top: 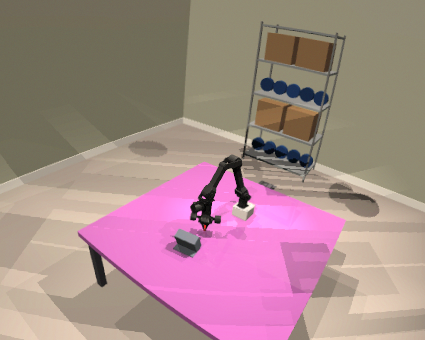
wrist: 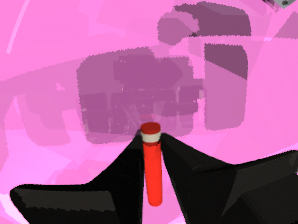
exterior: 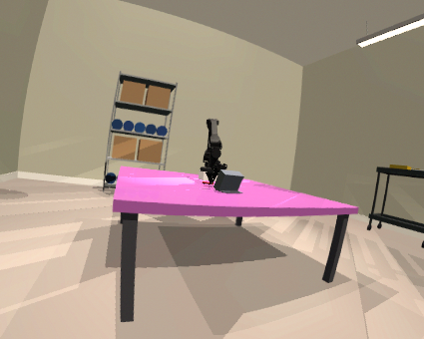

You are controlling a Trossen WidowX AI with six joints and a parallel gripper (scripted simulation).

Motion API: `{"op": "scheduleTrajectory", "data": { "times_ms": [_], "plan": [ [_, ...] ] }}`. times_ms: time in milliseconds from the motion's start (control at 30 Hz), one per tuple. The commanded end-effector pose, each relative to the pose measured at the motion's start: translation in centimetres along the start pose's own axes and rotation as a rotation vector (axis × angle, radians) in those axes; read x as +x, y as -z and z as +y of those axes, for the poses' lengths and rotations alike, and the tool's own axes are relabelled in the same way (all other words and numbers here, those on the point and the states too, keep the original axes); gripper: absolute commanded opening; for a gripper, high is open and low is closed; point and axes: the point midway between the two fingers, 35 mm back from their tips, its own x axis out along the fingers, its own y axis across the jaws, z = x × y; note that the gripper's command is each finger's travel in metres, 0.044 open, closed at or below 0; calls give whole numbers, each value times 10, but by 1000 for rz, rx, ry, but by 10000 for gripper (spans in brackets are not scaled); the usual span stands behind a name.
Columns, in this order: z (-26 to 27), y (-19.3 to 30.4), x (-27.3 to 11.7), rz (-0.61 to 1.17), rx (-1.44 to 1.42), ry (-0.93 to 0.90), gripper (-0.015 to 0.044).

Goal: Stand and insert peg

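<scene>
The red peg [wrist: 154, 175] [top: 204, 227] [exterior: 206, 182] has a white band near one end. In the wrist view it lies lengthwise between the fingers, banded end toward the top of the picture. In the exterior view it looks roughly level, low over the pink table; whether it touches the table is not clear. My gripper [wrist: 150, 139] is shut on the peg near its banded end, with the plain end toward the bottom of the wrist view. The grey sloped panel [top: 187, 241] [exterior: 229, 180] stands close to the gripper. Its hole cannot be made out.
The pink table [top: 266, 270] [exterior: 156, 196] carries the arm on its white base [top: 243, 211]. A grey corner [wrist: 285, 2] shows at the top right of the wrist view. A shelf rack and a dark cart stand away from the table.
</scene>
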Motion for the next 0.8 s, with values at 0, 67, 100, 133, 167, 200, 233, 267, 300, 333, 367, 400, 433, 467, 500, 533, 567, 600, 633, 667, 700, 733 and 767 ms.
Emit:
{"op": "scheduleTrajectory", "data": {
  "times_ms": [0, 67, 100, 133, 167, 200, 233, 267, 300, 333, 367, 400, 433, 467, 500, 533, 567, 600, 633, 667, 700, 733, 767],
  "plan": [
    [2, 3, -2, -44, -5, -5, 49],
    [2, 4, -4, -61, -5, -5, 49],
    [2, 4, -4, -69, -5, -5, 49],
    [2, 5, -5, -78, -5, -5, 49],
    [2, 5, -5, -87, -5, -5, 49],
    [2, 5, -6, -95, -5, -5, 49],
    [2, 6, -6, -104, -5, -5, 49],
    [2, 6, -7, -112, -5, -5, 49],
    [2, 7, -7, -121, -5, -5, 49],
    [2, 7, -8, -129, -5, -5, 49],
    [2, 7, -9, -138, -5, -5, 49],
    [2, 8, -9, -147, -5, -5, 49],
    [2, 8, -10, -155, -5, -5, 49],
    [2, 9, -10, -164, -5, -5, 49],
    [2, 9, -11, -172, -5, -5, 49],
    [2, 9, -11, -181, -5, -5, 49],
    [2, 10, -12, -189, -5, -5, 49],
    [2, 10, -12, -198, -5, -5, 49],
    [2, 11, -13, -206, -5, -5, 49],
    [2, 11, -13, -215, -5, -5, 49],
    [2, 12, -14, -224, -5, -5, 49],
    [2, 12, -14, -232, -5, -5, 49],
    [2, 13, -15, -241, -5, -5, 49]
  ]
}}
